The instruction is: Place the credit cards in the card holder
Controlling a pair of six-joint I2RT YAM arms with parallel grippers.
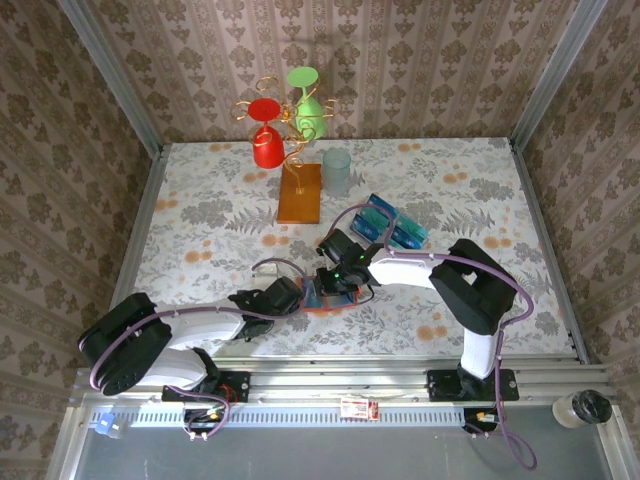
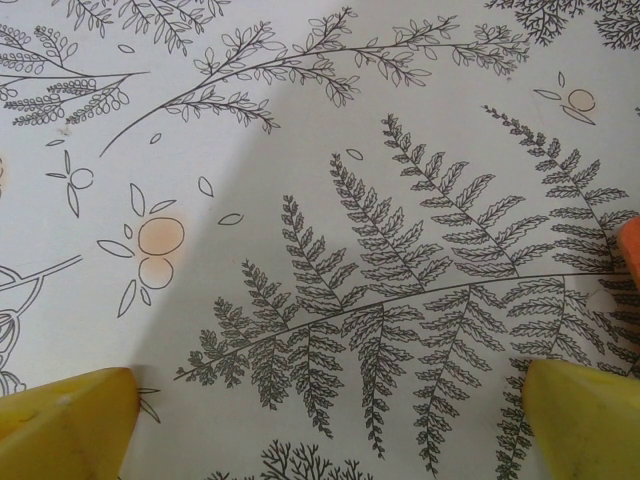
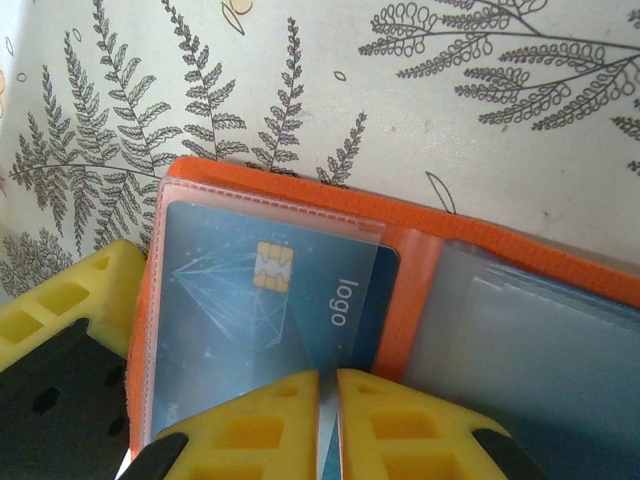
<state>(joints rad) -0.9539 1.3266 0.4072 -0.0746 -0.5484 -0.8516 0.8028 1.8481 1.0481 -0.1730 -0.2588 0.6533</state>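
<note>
Teal credit card point(image 3: 230, 310), thin, stiff and slick, sits mostly inside a clear sleeve point(image 3: 200, 200) of the open card holder point(image 3: 400, 215), centre of the right wrist view. My right gripper point(image 3: 328, 400) is closed over its face, wrist angled down over it. My left gripper point(image 2: 327, 415) hangs released, low over the tablecloth point(image 2: 300, 150) just beside the holder.

We see a smooth matt printed table point(image 3: 450, 120), a card holder point(image 3: 412, 300) with an orange cloth-like edge and glossy clear plastic sleeves, and the right gripper point(image 3: 328, 372) in matt yellow plastic.
</note>
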